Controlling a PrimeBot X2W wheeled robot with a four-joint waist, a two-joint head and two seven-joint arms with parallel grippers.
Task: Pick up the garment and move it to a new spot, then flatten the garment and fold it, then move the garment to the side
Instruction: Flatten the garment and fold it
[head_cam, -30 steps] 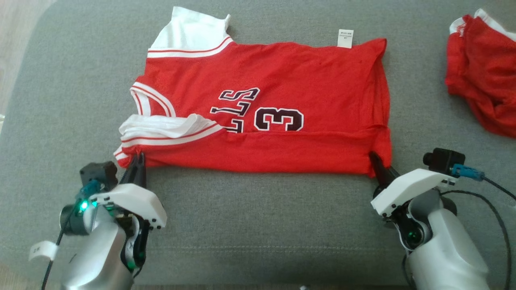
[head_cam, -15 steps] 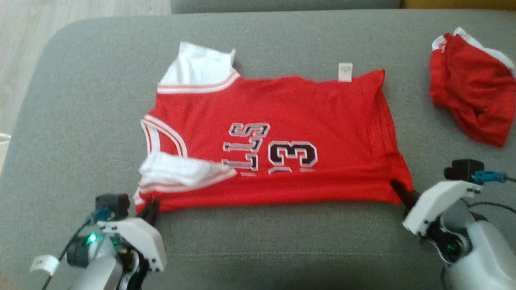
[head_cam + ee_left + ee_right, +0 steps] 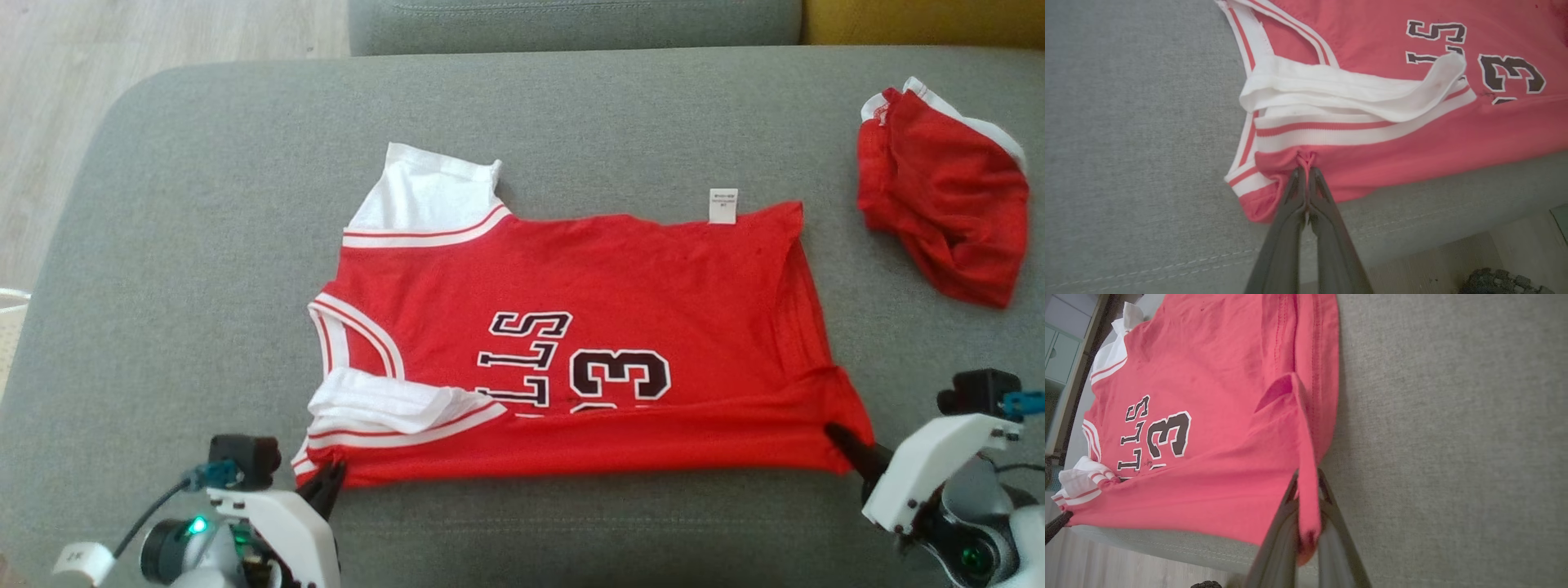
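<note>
A red jersey [image 3: 588,318] with white trim and a "3" lies spread on the grey couch seat [image 3: 204,245], its near strip folded over. My left gripper [image 3: 331,478] is shut on the jersey's near left corner, by the white shoulder strap [image 3: 1351,87]; the pinched red cloth bunches at the left gripper [image 3: 1305,171] tips. My right gripper [image 3: 841,437] is shut on the jersey's near right corner. In the right wrist view the hem [image 3: 1306,490] runs between the right gripper [image 3: 1308,477] fingers.
A crumpled pair of red shorts [image 3: 947,196] lies at the far right of the seat. The couch's front edge and wooden floor [image 3: 1453,265] are just behind my grippers. Another grey cushion [image 3: 571,24] borders the back.
The head camera has tilted, so the whole picture has slid down. Both grippers keep their hold on the near corners. The jersey's near edge looks pulled a bit toward the couch front.
</note>
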